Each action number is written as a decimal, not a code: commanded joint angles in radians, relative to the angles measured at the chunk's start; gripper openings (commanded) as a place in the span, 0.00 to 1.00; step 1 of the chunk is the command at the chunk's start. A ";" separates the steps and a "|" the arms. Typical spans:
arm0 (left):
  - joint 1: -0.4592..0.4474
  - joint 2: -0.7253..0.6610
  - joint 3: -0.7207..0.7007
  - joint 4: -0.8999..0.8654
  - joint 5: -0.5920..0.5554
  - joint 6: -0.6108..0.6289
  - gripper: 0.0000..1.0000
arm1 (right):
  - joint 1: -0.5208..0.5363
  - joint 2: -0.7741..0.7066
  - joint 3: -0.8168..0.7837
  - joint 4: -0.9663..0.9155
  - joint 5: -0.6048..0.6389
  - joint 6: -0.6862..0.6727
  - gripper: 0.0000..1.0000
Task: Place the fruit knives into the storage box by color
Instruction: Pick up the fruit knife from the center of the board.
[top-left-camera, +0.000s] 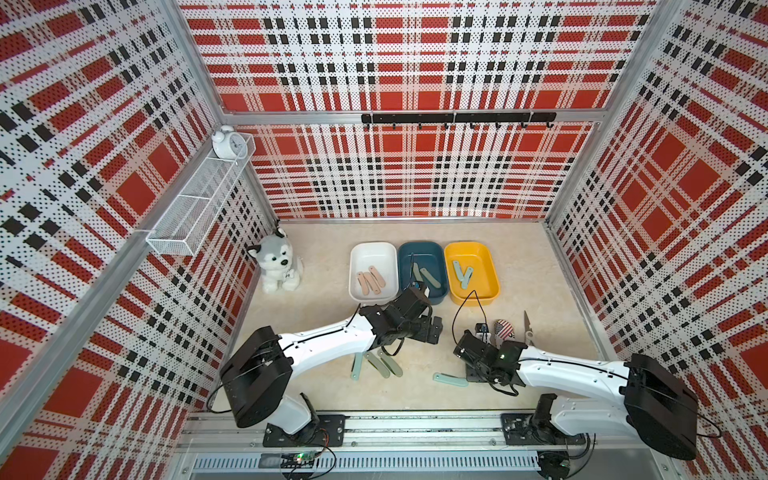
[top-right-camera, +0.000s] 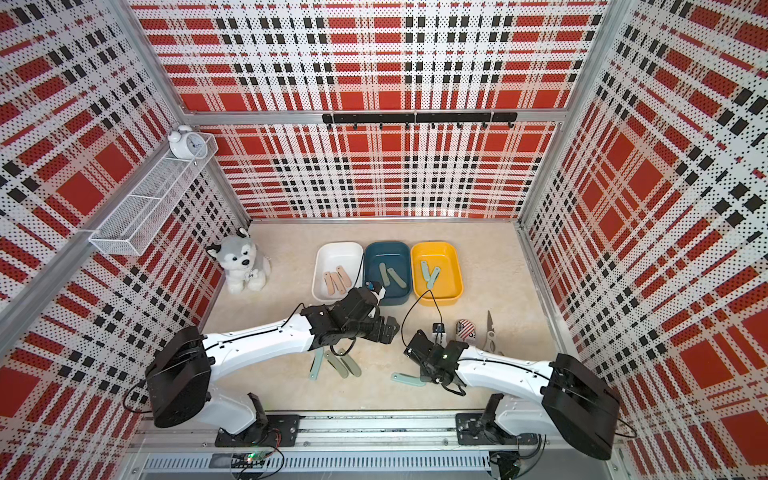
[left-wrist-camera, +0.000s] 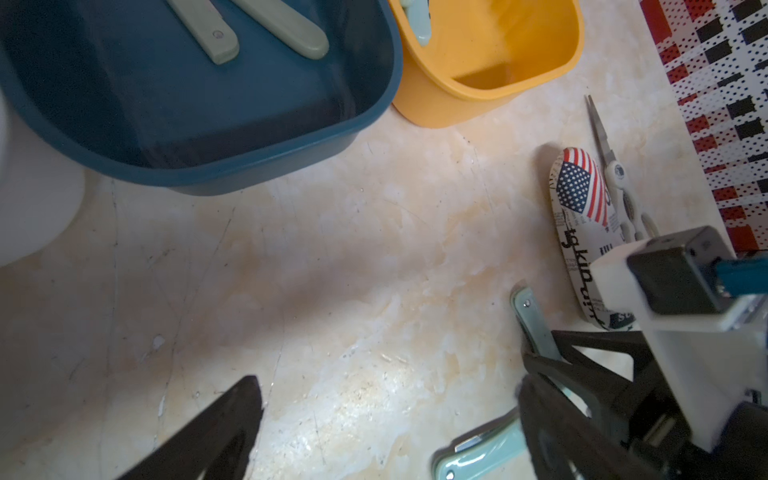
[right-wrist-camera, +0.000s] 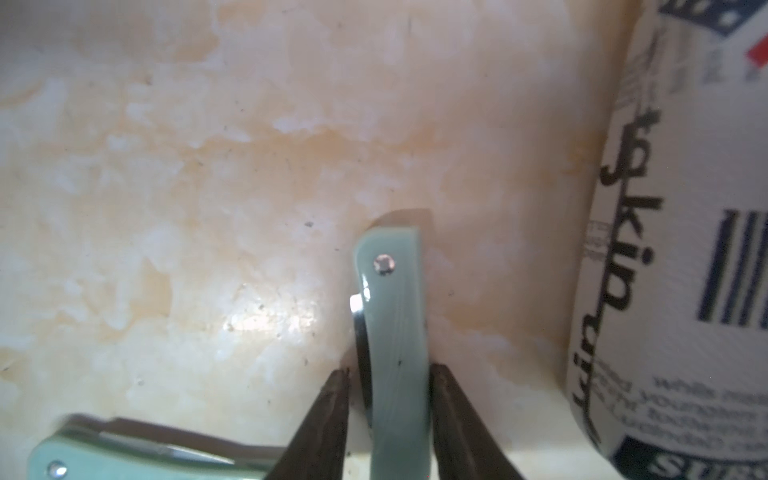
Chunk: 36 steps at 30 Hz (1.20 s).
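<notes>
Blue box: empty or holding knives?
Holding knives: two grey-green knives lie flat on the floor of the blue box, visible in both top views and the left wrist view.

The white pouch (right-wrist-camera: 681, 257) is showing big black letters reading "kin", a barcode and white "SU" on a dark block; its small print is blurring out. In a top view the white pouch (top-left-camera: 504, 330), right of centre, is showing an American flag print.
</notes>
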 joint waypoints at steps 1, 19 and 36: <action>0.007 -0.028 -0.020 0.020 -0.005 0.015 0.98 | 0.000 0.046 0.008 -0.007 -0.003 -0.009 0.30; 0.029 -0.073 -0.025 0.018 -0.015 -0.008 0.99 | -0.051 -0.012 0.188 -0.140 0.080 -0.112 0.16; 0.117 -0.139 -0.052 0.003 -0.002 -0.036 0.98 | -0.513 0.328 0.665 0.065 -0.013 -0.648 0.16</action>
